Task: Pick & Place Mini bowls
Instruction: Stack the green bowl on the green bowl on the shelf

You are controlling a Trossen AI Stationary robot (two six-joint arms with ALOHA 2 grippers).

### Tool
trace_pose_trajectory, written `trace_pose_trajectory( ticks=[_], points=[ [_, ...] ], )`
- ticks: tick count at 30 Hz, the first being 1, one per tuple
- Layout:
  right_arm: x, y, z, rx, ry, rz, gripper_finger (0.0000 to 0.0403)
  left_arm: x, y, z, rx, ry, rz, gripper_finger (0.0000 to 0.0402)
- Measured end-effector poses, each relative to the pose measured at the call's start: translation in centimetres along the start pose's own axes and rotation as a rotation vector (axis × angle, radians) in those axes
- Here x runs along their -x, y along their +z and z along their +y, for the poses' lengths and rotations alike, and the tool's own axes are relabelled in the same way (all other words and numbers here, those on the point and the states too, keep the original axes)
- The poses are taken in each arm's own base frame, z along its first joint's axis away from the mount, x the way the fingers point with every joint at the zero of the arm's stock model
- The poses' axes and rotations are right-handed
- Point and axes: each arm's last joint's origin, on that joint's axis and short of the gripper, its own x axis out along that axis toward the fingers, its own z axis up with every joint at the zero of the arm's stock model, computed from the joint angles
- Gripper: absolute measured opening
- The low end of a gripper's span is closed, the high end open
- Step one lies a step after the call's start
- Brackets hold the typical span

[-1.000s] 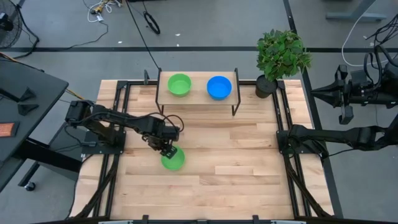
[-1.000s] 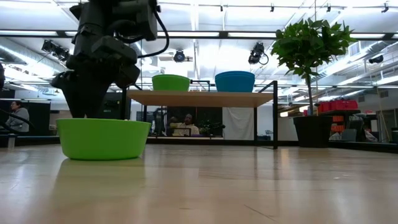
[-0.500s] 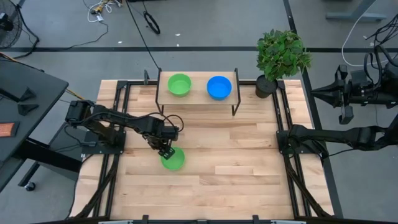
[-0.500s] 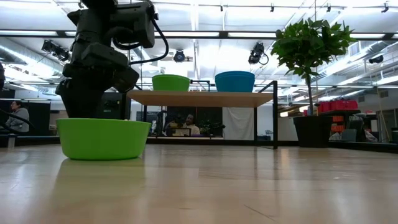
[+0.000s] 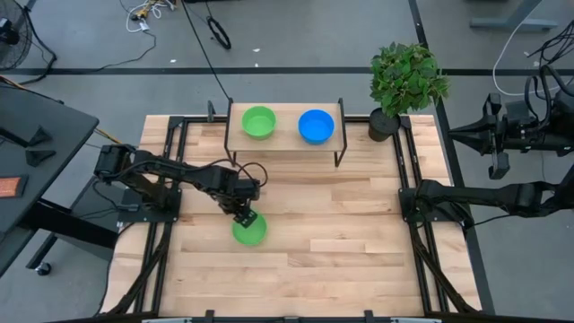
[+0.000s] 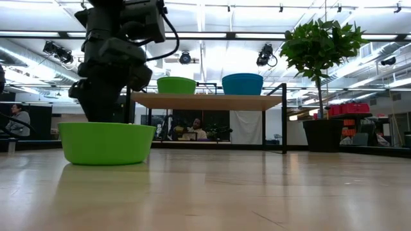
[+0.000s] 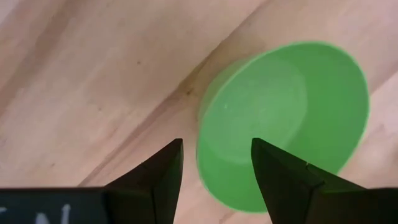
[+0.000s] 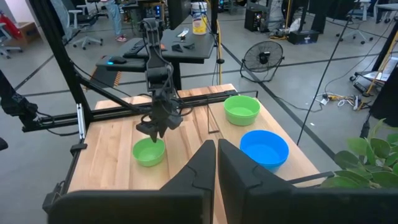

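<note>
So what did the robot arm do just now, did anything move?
The left gripper, fingers open, has shifted slightly at the green bowl on the table and holds nothing. That bowl, the green bowl and blue bowl on the shelf, and the right arm stayed put.

Dark jointed arms, black tapered fingers (image 7: 163, 177)
</note>
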Motion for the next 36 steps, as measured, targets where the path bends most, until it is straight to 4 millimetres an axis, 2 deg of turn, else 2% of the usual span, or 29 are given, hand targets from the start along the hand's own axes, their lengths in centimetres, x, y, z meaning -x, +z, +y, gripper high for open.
trace_pose_trajectory(
  ticks=[6, 14, 29, 36],
  points=[
    [0.0, 0.0, 0.0, 0.0, 0.0, 0.0, 0.0023, 0.8, 0.3, -0.6, 0.0, -0.006, -0.011, 0.0195],
    [0.0, 0.0, 0.0, 0.0, 0.0, 0.0, 0.0023, 2.3, -0.6, -0.6, 0.156, 0.1, 0.082, 0.0195],
    [0.0, 0.0, 0.0, 0.0, 0.0, 0.0, 0.0023, 1.7, -4.0, -3.2, 0.399, 0.113, 0.077, 0.0195],
    [0.0, 0.0, 0.0, 0.0, 0.0, 0.0, 0.0023, 0.9, -4.8, -4.0, 0.503, 0.123, 0.027, 0.0195]
  ],
)
